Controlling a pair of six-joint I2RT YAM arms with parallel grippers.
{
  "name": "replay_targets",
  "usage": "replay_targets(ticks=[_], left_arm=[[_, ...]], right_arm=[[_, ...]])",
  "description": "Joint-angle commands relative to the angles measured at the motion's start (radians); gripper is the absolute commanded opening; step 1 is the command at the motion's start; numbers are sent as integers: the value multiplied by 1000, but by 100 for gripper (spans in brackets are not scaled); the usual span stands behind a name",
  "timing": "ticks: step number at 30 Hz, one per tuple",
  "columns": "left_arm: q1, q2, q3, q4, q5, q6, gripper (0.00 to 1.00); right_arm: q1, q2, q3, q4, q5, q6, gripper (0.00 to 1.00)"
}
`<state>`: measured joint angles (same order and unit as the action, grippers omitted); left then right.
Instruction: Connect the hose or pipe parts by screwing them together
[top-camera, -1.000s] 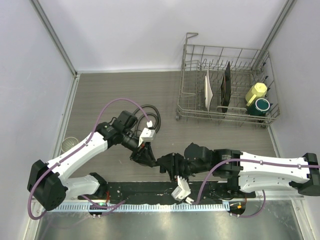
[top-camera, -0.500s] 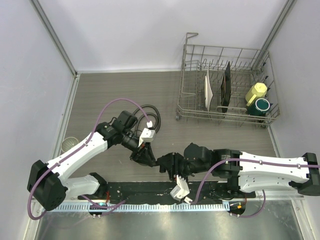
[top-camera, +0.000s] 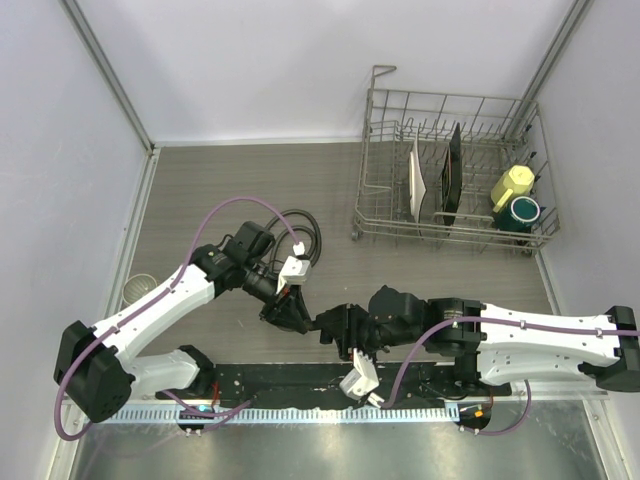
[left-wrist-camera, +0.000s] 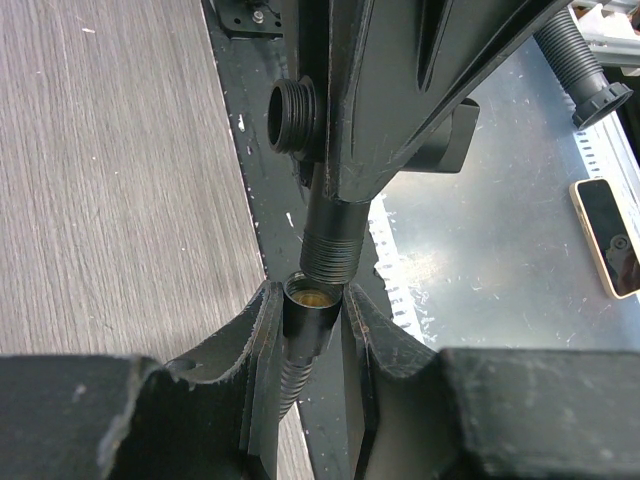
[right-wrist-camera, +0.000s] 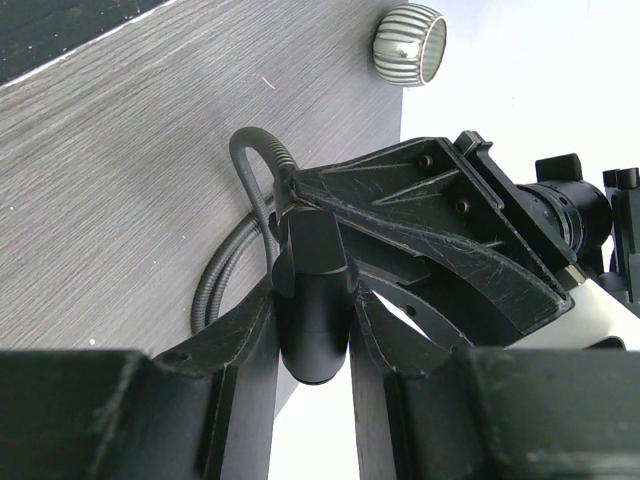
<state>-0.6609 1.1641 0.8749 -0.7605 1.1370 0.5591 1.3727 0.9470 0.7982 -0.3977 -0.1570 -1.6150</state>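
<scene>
In the left wrist view my left gripper (left-wrist-camera: 313, 300) is shut on the hose's small end connector (left-wrist-camera: 310, 318), whose open mouth faces up. The black T-shaped fitting (left-wrist-camera: 332, 250) hangs right above it, threaded end touching the connector's rim and slightly off to the right. A side port (left-wrist-camera: 292, 115) sticks out to the left. My right gripper (right-wrist-camera: 315, 305) is shut on the fitting's body (right-wrist-camera: 313, 270). The ribbed hose (right-wrist-camera: 225, 270) loops away behind it. From above, both grippers (top-camera: 292, 315) (top-camera: 335, 326) meet tip to tip near the table's front, with the hose coil (top-camera: 303, 225) lying behind.
A wire dish rack (top-camera: 450, 225) with plates, a yellow cup and a green cup stands back right. A striped white cup (top-camera: 140, 292) sits at the left wall. A black mat (top-camera: 300, 380) and metal sheet line the near edge, and a phone (left-wrist-camera: 610, 235) lies there.
The right wrist has turned slightly, shifting its white camera block a little left. Both grips and the left arm stay as they were.
</scene>
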Motion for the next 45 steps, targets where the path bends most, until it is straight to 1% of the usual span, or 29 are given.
replay_targets(ticks=[1, 14, 20, 22, 24, 26, 27, 32, 34, 37, 40, 45], left_arm=[[-3, -12, 38, 1, 26, 16, 0], [-3, -9, 35, 10, 30, 21, 0], [-3, -15, 35, 18, 35, 18, 0], [-3, -12, 38, 10, 47, 31, 0], [-3, -9, 45, -23, 63, 83, 0], [-5, 5, 73, -65, 63, 111, 0], [-8, 8, 85, -113, 60, 164, 0], [-49, -7, 98, -94, 17, 174, 0], [-49, -18, 105, -92, 4, 174, 0], [-49, -35, 110, -79, -16, 159, 0], [-49, -43, 99, -48, -20, 131, 0], [-49, -55, 72, -13, -36, 110, 0]], right_arm=[[3, -2, 41, 49, 17, 17, 1], [3, 75, 76, 89, 57, 1, 1], [2, 65, 76, 88, 2, -5, 1], [-20, 59, 68, 86, -65, -2, 1], [-44, 61, 61, 86, -114, 1, 1], [-46, 81, 71, 73, -121, 15, 1], [-46, 88, 75, 72, -127, 27, 1], [-46, 142, 76, 77, -144, 41, 1], [-43, 156, 78, 80, -121, 41, 1], [-41, 182, 82, 103, -98, 58, 1], [-40, 190, 85, 143, -81, 122, 1], [-38, 193, 73, 163, -47, 217, 1]])
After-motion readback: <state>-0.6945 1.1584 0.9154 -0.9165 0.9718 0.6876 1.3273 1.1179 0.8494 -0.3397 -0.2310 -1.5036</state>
